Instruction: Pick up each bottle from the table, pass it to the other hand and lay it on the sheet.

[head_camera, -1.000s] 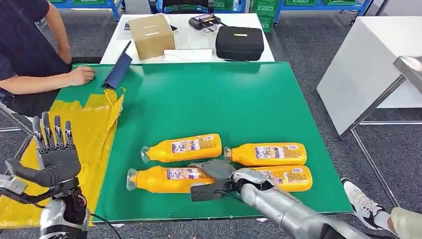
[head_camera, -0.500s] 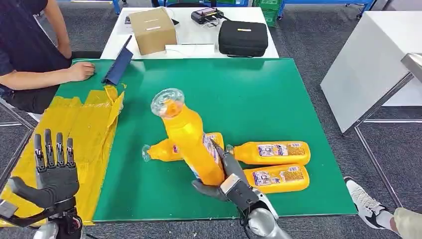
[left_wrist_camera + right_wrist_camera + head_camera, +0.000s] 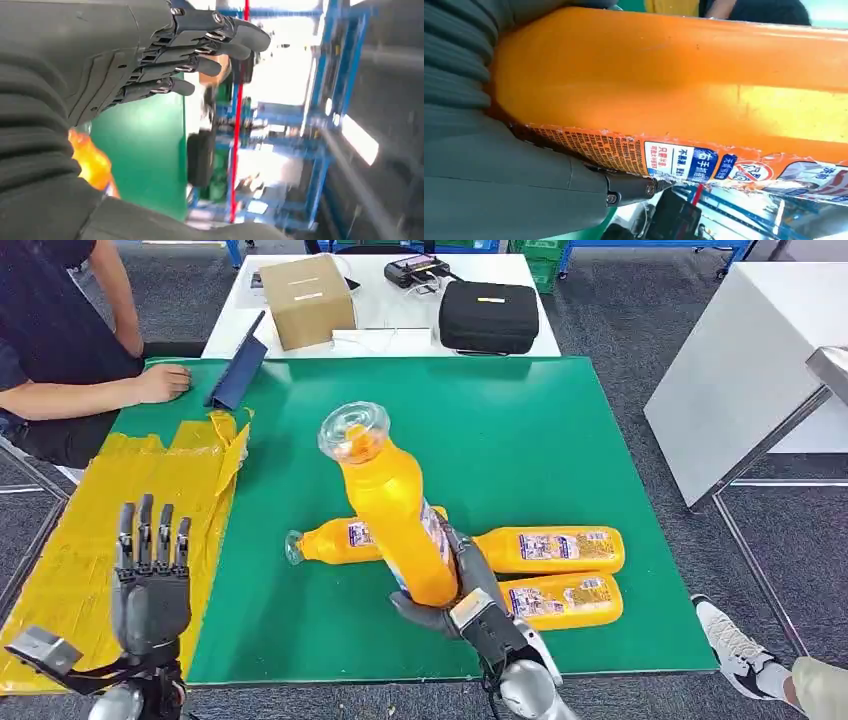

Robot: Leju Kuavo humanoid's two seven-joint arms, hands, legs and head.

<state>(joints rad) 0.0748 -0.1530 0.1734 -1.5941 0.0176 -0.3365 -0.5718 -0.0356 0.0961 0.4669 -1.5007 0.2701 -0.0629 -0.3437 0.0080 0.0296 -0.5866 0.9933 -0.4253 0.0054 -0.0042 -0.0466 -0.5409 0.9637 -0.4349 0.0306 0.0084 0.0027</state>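
My right hand (image 3: 463, 597) grips an orange bottle (image 3: 388, 505) by its lower body and holds it raised above the green table (image 3: 520, 430), clear cap up and tilted toward me. In the right wrist view the same orange bottle (image 3: 684, 80) lies against my right hand (image 3: 499, 165), its label showing. Three more orange bottles lie flat on the table: one (image 3: 335, 541) behind the raised one, two (image 3: 555, 548) (image 3: 565, 598) stacked side by side at the right. My left hand (image 3: 150, 585) is raised with fingers straight and apart, empty, beside the yellow sheet (image 3: 150, 495). The left wrist view shows my left hand (image 3: 150, 55) spread.
A person sits at the far left with a hand (image 3: 165, 385) on the table near a dark blue folder (image 3: 238, 375). A cardboard box (image 3: 308, 300) and a black case (image 3: 488, 317) stand on the white table behind. A white table (image 3: 740, 380) stands at the right.
My right hand took the near-left bottle off the table and lifted it upright, then shifted it slightly right. My left hand moved right, toward the raised bottle. The camera view shifted slightly.
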